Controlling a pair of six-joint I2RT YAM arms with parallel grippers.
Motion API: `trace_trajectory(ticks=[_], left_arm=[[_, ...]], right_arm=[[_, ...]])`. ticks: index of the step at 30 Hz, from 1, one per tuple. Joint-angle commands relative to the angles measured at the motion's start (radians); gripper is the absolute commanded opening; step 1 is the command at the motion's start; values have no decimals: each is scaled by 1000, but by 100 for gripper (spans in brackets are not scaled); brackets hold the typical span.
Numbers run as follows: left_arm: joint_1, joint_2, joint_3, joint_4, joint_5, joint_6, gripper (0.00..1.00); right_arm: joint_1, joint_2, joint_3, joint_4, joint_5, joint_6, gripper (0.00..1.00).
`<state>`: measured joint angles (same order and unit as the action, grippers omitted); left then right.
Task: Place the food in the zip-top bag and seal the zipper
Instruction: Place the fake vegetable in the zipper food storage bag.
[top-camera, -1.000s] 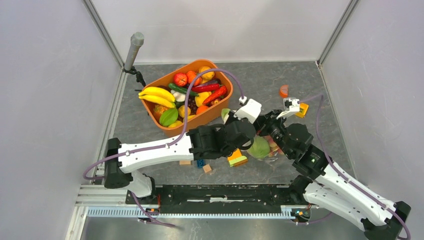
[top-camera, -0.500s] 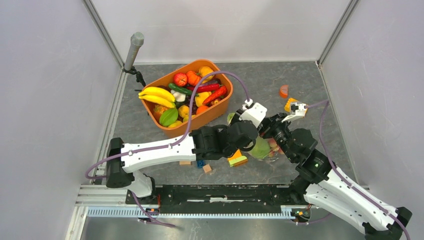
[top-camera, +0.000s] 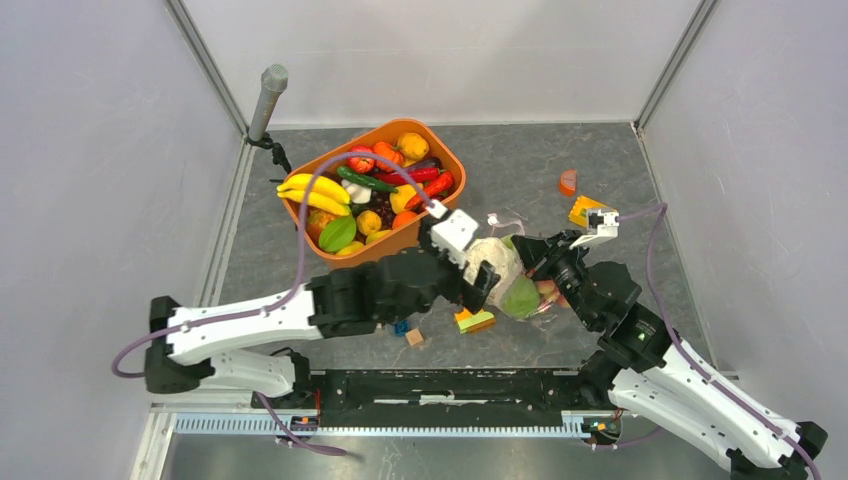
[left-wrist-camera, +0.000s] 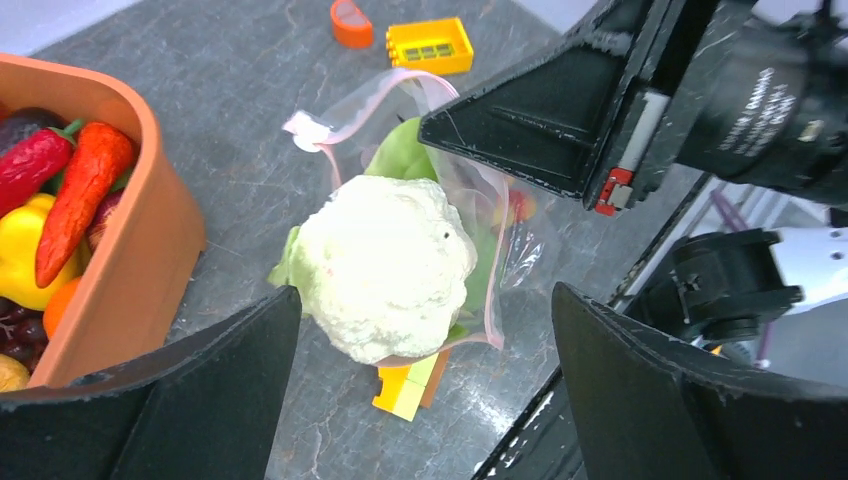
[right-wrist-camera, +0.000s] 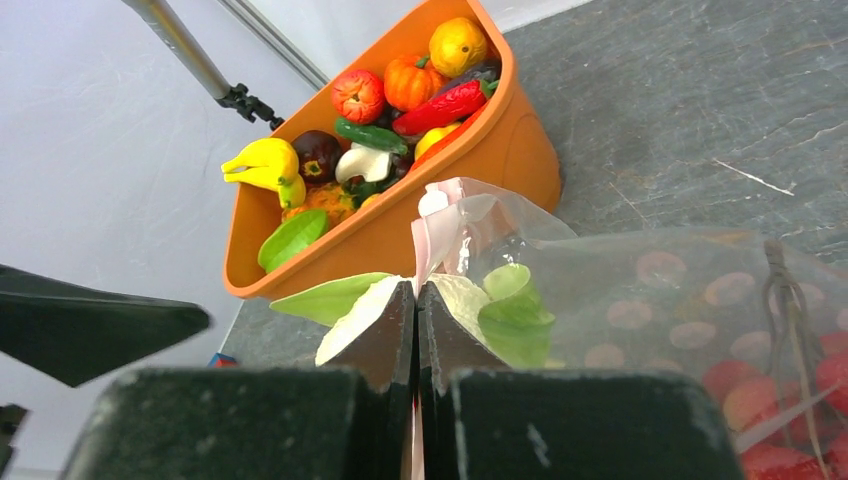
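The clear zip-top bag lies on the table with its mouth held up. Its pink zipper ends in a white slider tab. My right gripper is shut on that pink strip, seen from above as the dark right gripper. A white cauliflower sits in the bag's mouth, partly outside it, in front of a green cabbage. My left gripper hangs open just above the cauliflower and touches nothing. Red food shows through the bag.
An orange tub full of toy fruit and vegetables stands at the back left, next to a grey post. A yellow block and an orange half-disc lie at the right. Small blocks lie beneath the bag's near side.
The left gripper opened, let go of the cauliflower in the bag's mouth and drew back to the left. The right gripper kept its pinch on the zipper.
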<state>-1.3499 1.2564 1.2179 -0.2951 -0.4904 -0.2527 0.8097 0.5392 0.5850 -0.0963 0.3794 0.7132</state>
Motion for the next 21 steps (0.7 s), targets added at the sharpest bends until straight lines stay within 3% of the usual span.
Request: trace_trajectory(ticks=[1, 4, 7, 12, 18, 21], left_arm=[[8, -128, -78, 100, -31, 20, 100], [65, -167, -143, 62, 33, -38, 100], [194, -189, -239, 103, 297, -129, 100], [320, -189, -346, 246, 569, -204, 100], [340, -128, -384, 412, 706, -248, 100], [353, -93, -378, 450, 708, -264, 92]], right_arm=[[2, -8, 42, 8, 36, -14, 0], [2, -8, 45, 9, 38, -15, 0], [2, -1, 51, 18, 21, -28, 1], [2, 29, 72, 20, -33, -35, 1], [2, 44, 70, 29, -56, -36, 1], [3, 48, 71, 32, -61, -37, 1]])
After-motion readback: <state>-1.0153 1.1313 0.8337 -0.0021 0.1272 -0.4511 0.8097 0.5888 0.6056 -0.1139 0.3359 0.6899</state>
